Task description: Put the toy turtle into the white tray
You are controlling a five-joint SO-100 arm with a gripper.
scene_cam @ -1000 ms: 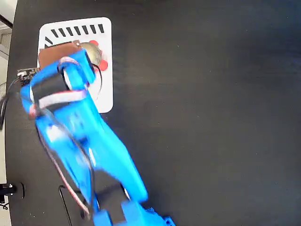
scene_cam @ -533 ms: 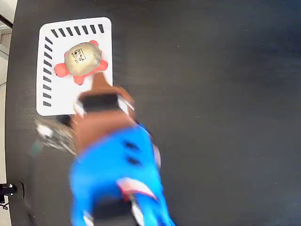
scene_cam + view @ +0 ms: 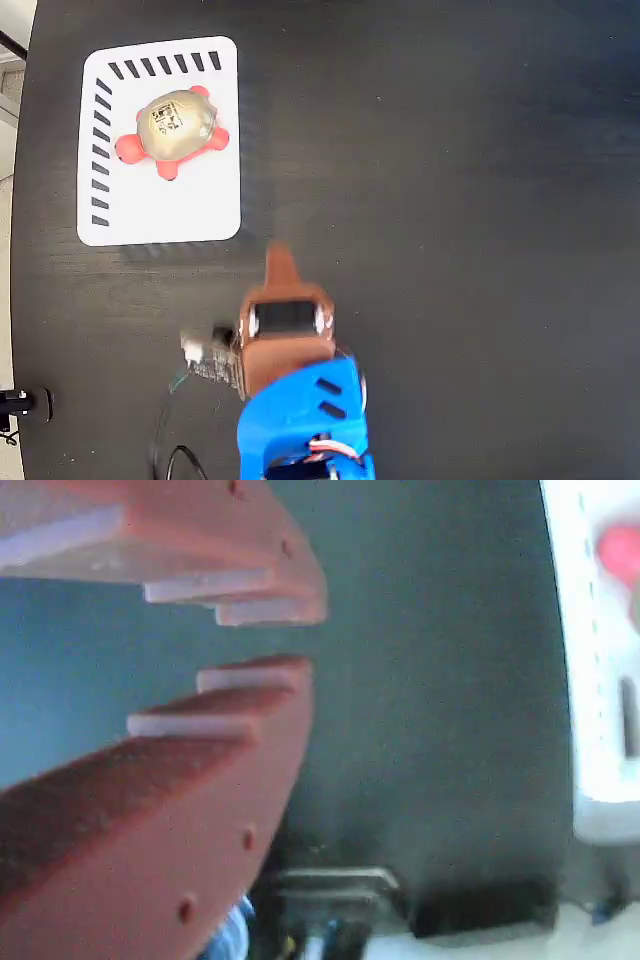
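Gripper [image 3: 300,635] hangs over the bare black table [image 3: 450,200], below the white tray [image 3: 215,215] in the fixed view, fingers slightly parted and holding nothing. Toy turtle [image 3: 172,126] lies inside the tray.

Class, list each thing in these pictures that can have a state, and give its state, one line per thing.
Turtle: upright, lying inside the tray, free of the hand.
Tray: flat on the table, holding the turtle.
Hand: empty, fingers a little apart, off the tray over bare table.
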